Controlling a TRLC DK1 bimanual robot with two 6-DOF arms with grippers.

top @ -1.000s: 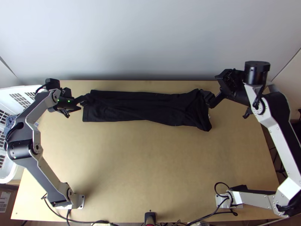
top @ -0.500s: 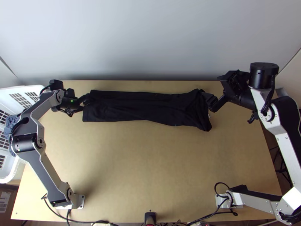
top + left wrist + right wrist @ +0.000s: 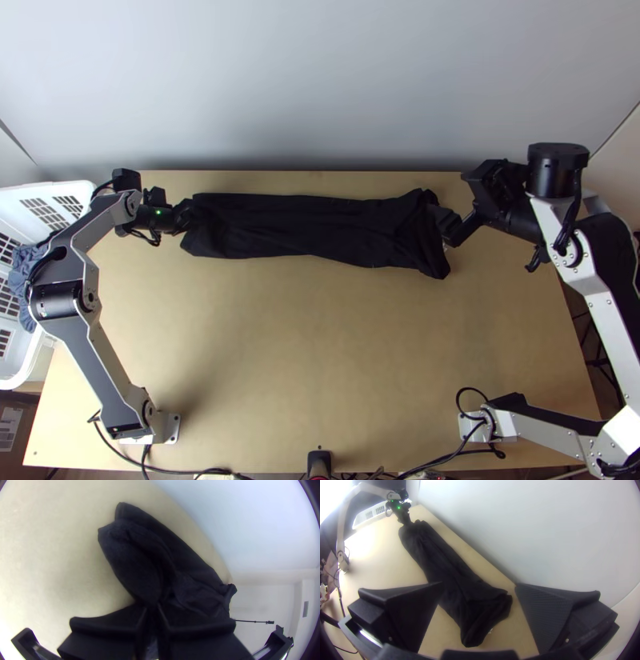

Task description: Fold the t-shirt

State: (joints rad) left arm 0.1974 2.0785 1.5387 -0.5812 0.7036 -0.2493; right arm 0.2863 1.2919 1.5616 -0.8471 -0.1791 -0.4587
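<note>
In the top view, a black t-shirt (image 3: pixel 304 227) lies as a long folded strip along the table's far side. My left gripper (image 3: pixel 186 218) is at its left end, pinching the cloth there. The left wrist view shows the left gripper (image 3: pixel 152 608) shut on the t-shirt (image 3: pixel 133 553), with folds running out from between its fingers. At the strip's right end my right gripper (image 3: pixel 448 220) stands open. In the right wrist view the right gripper (image 3: pixel 479 585) has its fingers wide apart, with the t-shirt's end (image 3: pixel 486 613) lying between and beyond them, not gripped.
A white basket (image 3: pixel 36 364) with grey-blue cloth (image 3: pixel 24 272) in it stands at the table's left side. A pale wall (image 3: pixel 320 96) rises behind the far edge. Bare wood of the table (image 3: pixel 320 352) stretches nearer the arm bases, where cables (image 3: pixel 192 470) run along the near edge.
My left gripper has moved a little to the right and closed on the t-shirt's left end, whose near corner is drawn in. The right gripper has shifted slightly right and toward the near side.
</note>
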